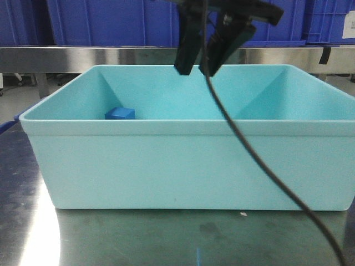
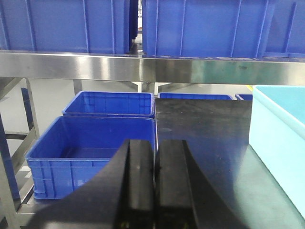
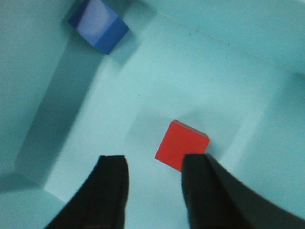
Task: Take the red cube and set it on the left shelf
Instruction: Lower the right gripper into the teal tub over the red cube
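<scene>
Early stage, nothing picked yet. The small bright red cube lies loose on the floor of the pale teal plastic tub. The right gripper hovers over it, jaws parted. The left gripper is pressed closed, empty. The grasp and the placing on the steel-rail, blue-crate left shelf remain.

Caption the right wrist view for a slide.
Open right gripper hovers in the teal tub close to the red cube, a blue cube off in the corner.

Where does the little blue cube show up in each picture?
Front view: blue cube at left, inside the teal tub, just above its near rim.
Left wrist view: not in it; only the tub's corner shows at right.
Right wrist view: top left, on the tub floor.
Shared landmark: the teal tub.
</scene>
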### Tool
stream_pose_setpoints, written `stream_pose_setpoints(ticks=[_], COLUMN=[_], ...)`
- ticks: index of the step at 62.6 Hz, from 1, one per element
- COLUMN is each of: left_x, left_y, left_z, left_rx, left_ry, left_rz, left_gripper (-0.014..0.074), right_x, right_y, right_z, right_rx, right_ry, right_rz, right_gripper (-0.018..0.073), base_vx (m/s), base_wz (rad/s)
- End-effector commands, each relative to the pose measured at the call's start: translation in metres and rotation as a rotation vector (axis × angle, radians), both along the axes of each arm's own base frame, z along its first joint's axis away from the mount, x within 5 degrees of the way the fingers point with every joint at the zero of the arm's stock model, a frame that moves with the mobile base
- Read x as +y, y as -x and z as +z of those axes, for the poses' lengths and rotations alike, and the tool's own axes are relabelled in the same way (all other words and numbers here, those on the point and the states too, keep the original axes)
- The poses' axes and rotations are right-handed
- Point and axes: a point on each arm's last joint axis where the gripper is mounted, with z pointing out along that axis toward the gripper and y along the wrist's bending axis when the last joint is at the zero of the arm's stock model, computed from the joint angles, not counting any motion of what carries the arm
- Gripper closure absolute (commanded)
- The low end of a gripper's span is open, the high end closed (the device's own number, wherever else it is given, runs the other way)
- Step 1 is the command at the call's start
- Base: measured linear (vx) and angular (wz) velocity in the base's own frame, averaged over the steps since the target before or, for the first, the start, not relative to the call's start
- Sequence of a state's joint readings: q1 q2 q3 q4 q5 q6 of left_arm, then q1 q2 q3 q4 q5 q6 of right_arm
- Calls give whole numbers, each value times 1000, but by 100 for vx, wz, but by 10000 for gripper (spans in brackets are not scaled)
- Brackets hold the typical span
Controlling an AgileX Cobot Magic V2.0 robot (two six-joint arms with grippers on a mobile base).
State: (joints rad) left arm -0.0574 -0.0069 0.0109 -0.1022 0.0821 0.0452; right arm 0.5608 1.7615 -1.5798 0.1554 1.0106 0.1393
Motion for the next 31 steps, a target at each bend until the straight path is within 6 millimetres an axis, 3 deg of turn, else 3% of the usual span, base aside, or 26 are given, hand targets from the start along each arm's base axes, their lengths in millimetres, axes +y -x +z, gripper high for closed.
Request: stream_pose_setpoints(ticks=[1,20,31], left_x=[1,1,1], left_y=[0,0,0], left_z=[1,1,1], left_rx=[-77,-77,-77], left_ry=[14,14,14], left_rz=[8,8,8], left_gripper=[495,495,495], right_x=[0,-4,-3], right_y=[2,-2,-6], right_z=[31,27,13], right_rx=[-106,-118,-61], right_ry=[-85,-40,11], right_rz=[-22,-45,-65], right_gripper=[52,8,-30], base_vx=[0,0,0], base_wz=[0,0,0])
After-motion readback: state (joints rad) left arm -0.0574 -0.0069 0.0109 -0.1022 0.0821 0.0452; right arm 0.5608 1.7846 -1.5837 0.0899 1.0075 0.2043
